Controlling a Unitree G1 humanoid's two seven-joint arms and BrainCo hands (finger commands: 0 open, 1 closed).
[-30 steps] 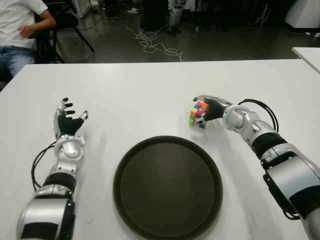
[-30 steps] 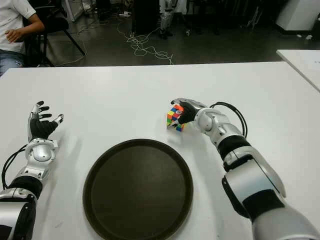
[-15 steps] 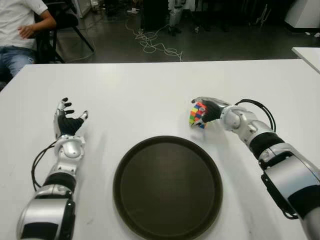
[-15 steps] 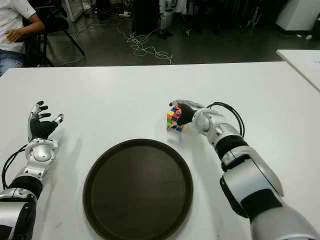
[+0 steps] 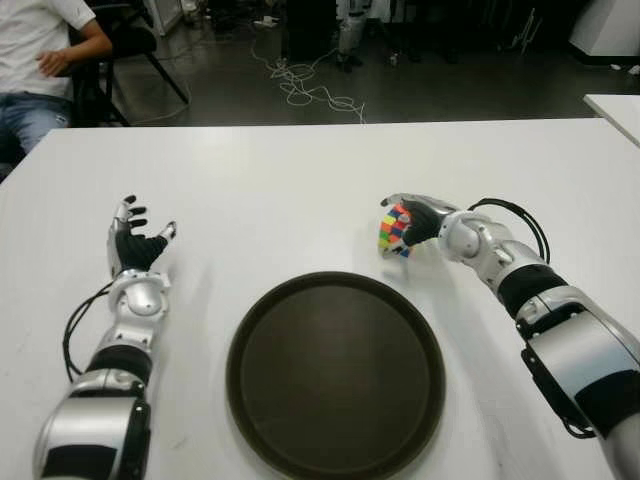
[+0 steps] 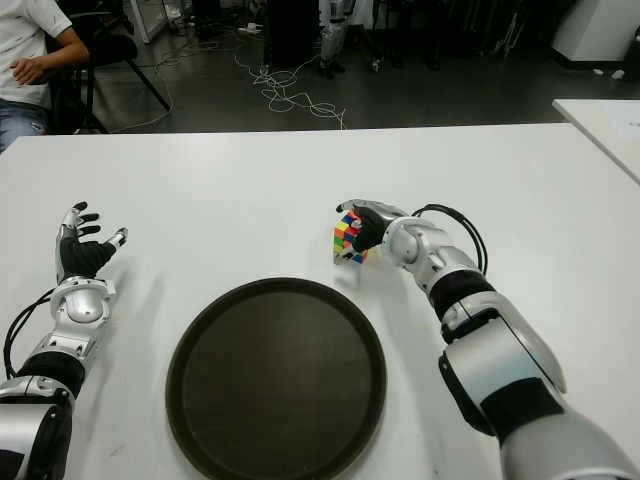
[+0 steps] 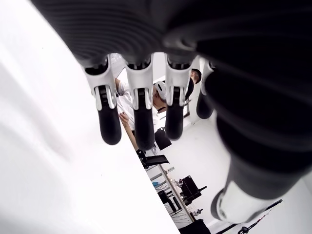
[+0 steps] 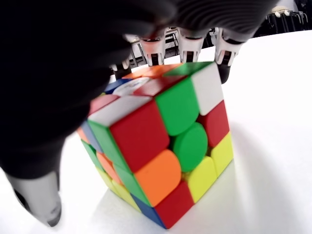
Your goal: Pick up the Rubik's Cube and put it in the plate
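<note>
The Rubik's Cube is tilted in my right hand, just beyond the far right rim of the dark round plate. In the right wrist view the cube fills the frame. My fingers curl over its far side and the thumb comes down on its near side. One lower corner of the cube is close to the white table; I cannot tell if it touches. My left hand shows at the left of the plate, fingers spread and holding nothing.
A person sits on a chair beyond the table's far left corner. Cables lie on the floor behind the table. A second white table edge shows at the far right.
My right hand has stayed almost in place with the cube, which now looks more tilted in the grasp. The left hand has not moved.
</note>
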